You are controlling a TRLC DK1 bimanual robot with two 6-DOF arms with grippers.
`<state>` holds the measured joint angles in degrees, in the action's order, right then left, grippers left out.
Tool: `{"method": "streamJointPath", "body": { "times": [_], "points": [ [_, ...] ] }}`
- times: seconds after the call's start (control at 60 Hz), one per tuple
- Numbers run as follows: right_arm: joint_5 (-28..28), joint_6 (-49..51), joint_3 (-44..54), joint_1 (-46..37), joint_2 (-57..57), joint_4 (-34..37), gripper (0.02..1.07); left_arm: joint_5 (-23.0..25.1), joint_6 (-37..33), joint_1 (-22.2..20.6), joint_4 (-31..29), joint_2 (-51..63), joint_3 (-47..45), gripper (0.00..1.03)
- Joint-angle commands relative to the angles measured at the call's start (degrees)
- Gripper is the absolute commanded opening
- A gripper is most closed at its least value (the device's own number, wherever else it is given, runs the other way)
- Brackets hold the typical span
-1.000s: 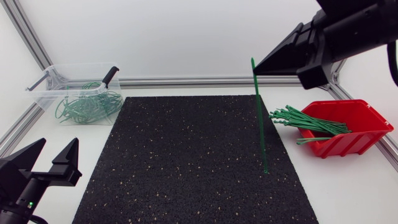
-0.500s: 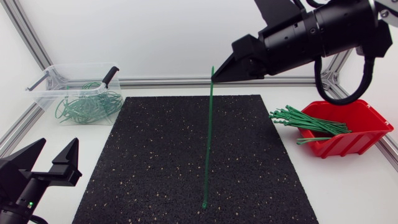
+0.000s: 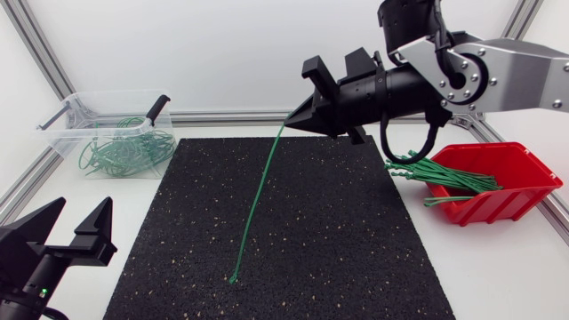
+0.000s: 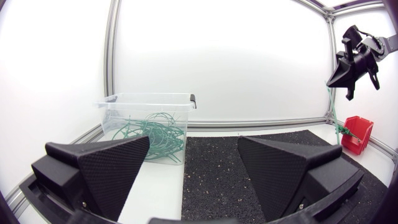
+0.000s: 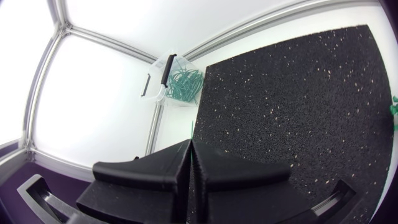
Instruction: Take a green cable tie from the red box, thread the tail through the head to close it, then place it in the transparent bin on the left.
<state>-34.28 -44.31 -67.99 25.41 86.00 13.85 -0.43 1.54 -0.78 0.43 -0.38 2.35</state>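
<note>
While the green cable tie (image 3: 256, 197) is pinched by the closed right claw (image 3: 288, 125), head hung toward 7 o'clock, left claw (image 3: 82, 212) held wide open, empty.

Black speckled mat (image 3: 320, 222) lies flat; white table (image 3: 498, 267) beneath it.

Right arm (image 3: 498, 76) came in from the right edge, held high over the table with its wrist roughly level. Right gripper (image 3: 293, 124) pointed leftward, fingers pressed together on the top end of a green cable tie (image 3: 253, 209). Left arm (image 3: 22, 276) sat low at the near-left corner. Left gripper (image 3: 80, 213) had its fingers spread wide.
</note>
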Motion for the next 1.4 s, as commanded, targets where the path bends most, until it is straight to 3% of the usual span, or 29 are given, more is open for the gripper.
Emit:
{"method": "streamJointPath", "body": {
  "times": [0.0, 0.233, 0.45, 0.717, 0.833, 0.9, 1.1, 1.383],
  "points": [
    [0.62, -7.63, 3.30, -0.45, 3.12, -4.27, 0.07, 0.43, 0.92, 0.16, -0.78, -0.06, -2.35, 0.99],
    [5.45, -10.00, 9.19, -1.50, 5.59, -11.03, 0.07, 0.43, 0.92, 0.34, -0.78, -0.14, -2.35, 0.99],
    [8.79, -5.96, 12.61, -4.58, 5.32, -10.24, 0.09, 0.43, 0.92, 0.42, -0.78, -0.14, -2.35, 0.99],
    [12.93, 2.30, 16.04, -5.37, 5.06, -4.00, 0.52, 0.43, 0.92, 0.34, -0.78, -0.14, -2.35, 0.99],
    [15.74, 5.29, 17.10, -5.19, 3.12, -2.60, 0.64, 0.43, 0.92, 0.34, -0.78, -0.14, -2.35, 0.99],
    [17.06, 8.02, 16.13, -5.19, 1.89, 0.48, 0.67, 0.43, 0.92, 0.34, -0.78, -0.14, -2.35, 0.99],
    [17.06, 23.31, 6.99, -4.14, 0.14, 13.14, 0.92, 0.43, 0.92, 0.34, -0.78, -0.14, -2.35, 0.99],
    [17.93, 47.83, -7.95, 3.51, 9.54, 31.24, 0.94, 0.43, 0.92, 0.42, -0.78, -0.14, -2.35, 0.99]
  ]
}}
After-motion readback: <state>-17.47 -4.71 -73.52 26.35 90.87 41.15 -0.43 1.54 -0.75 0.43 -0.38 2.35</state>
